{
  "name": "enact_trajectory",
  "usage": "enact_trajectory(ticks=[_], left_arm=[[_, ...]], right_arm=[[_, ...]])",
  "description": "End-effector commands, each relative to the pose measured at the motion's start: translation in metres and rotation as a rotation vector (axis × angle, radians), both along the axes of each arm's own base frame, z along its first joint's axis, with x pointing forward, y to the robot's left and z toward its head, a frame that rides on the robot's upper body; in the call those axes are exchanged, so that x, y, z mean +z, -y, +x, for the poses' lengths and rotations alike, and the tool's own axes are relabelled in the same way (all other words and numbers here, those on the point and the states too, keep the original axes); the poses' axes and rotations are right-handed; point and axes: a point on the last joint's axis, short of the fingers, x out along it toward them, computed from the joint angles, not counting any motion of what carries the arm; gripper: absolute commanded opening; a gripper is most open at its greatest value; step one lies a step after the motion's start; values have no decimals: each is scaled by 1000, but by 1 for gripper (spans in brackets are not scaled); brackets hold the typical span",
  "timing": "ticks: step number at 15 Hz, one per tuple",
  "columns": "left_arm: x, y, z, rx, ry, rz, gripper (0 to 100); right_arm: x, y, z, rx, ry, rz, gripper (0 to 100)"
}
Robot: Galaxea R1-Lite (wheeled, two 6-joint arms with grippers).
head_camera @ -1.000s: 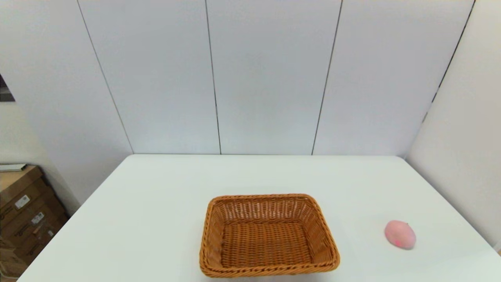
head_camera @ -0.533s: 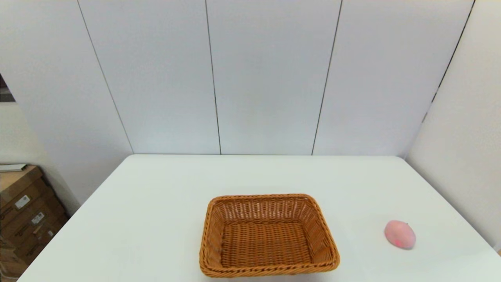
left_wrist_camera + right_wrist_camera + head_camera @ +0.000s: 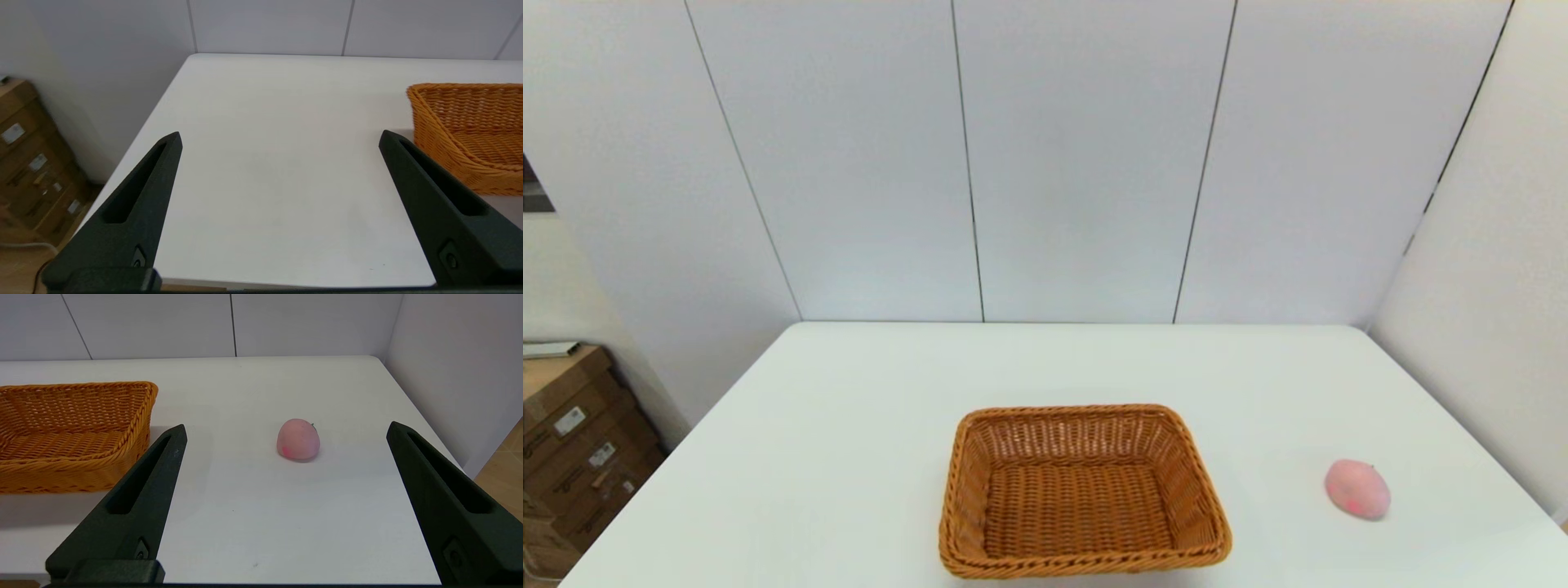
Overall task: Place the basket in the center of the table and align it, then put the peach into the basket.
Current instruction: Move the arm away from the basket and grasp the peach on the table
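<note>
The orange-brown wicker basket (image 3: 1081, 490) sits empty on the white table (image 3: 849, 457), near its front edge and about midway across. The pale pink peach (image 3: 1356, 488) lies on the table well to the basket's right, apart from it. Neither arm shows in the head view. My left gripper (image 3: 280, 141) hangs open over the table's front left part, with the basket (image 3: 470, 130) off to its right. My right gripper (image 3: 286, 430) is open too, held back from the peach (image 3: 298, 439), which lies ahead between the fingers' lines; the basket (image 3: 69, 428) is to its left.
Brown cardboard boxes (image 3: 572, 441) stand on the floor left of the table. White wall panels (image 3: 1078, 163) rise behind the table's far edge and along its right side. The table's right edge (image 3: 429, 428) runs well to the right of the peach.
</note>
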Motion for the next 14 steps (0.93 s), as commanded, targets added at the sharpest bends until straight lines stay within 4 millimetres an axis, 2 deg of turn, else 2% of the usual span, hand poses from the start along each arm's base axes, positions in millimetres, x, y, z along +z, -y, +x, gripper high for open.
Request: enact_trajectory(ticks=[1, 4, 6, 7, 9, 10, 11, 14], left_arm=[[-2, 0, 2, -2, 33, -17, 100], [-2, 0, 2, -2, 33, -22, 100], [-2, 0, 2, 8, 35, -26, 100], [-2, 0, 2, 9, 35, -28, 100], [-2, 0, 2, 9, 35, -28, 100], [-2, 0, 2, 9, 35, -29, 100], [-2, 0, 2, 9, 35, -31, 100], [-2, 0, 2, 9, 35, -42, 100]], right_arm=[[0, 0, 0, 1, 1, -14, 100], [4, 0, -3, 8, -22, -26, 100], [32, -1, -10, 50, -64, -16, 100], [50, -2, -4, 69, -148, -14, 100], [79, -2, 36, 70, -380, -10, 100], [85, -1, 70, 63, -538, 1, 100], [84, -1, 99, 57, -650, 8, 100], [55, 0, 168, 68, -834, -1, 100]])
